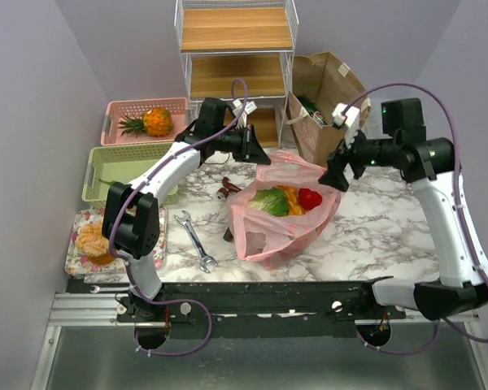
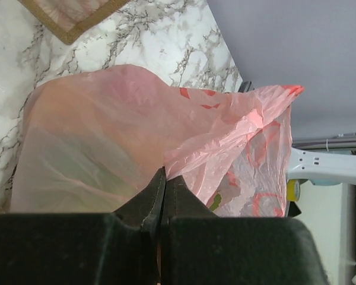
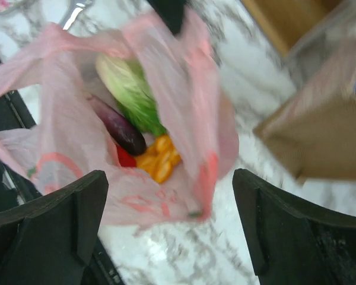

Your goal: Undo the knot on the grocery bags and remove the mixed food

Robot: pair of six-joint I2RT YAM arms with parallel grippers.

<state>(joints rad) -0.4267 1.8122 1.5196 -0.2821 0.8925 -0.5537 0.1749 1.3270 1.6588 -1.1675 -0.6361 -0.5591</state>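
The pink plastic bag (image 1: pixel 281 231) stands in the middle of the marble table with its mouth wide open; no knot shows. Inside lie pale-green lettuce (image 1: pixel 268 201), orange pieces (image 1: pixel 291 197) and a red round vegetable (image 1: pixel 310 198). The right wrist view also shows a purple eggplant (image 3: pixel 118 127) beside the lettuce (image 3: pixel 130 89). My left gripper (image 1: pixel 260 151) is shut on the bag's far rim, pinching the film (image 2: pixel 184 154) between its fingertips. My right gripper (image 1: pixel 335 180) is open just above the bag's right rim (image 3: pixel 202 178), holding nothing. The brown paper bag (image 1: pixel 325 101) stands behind it.
A pink basket (image 1: pixel 122 110) with a pineapple and a green basket (image 1: pixel 126 166) sit at the left. A floral tray (image 1: pixel 75 252) with orange food is at the front left. A wrench (image 1: pixel 195 241) lies left of the bag. A wire shelf (image 1: pixel 236 49) stands at the back.
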